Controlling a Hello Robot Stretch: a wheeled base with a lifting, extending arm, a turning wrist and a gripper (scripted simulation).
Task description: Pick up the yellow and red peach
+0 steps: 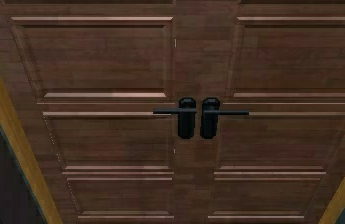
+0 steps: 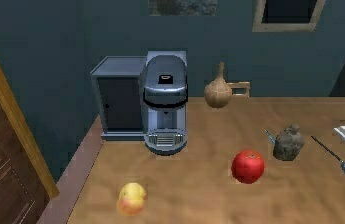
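Peach (image 2: pixel 132 197) on wooden table (image 2: pixel 210 140), near red fruit (image 2: pixel 247 166)

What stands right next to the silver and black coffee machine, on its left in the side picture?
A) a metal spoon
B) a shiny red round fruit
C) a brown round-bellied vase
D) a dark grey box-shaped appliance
D: the dark grey box-shaped appliance stands directly left of the silver and black coffee machine on the wooden table, while the brown round-bellied vase is to its right.
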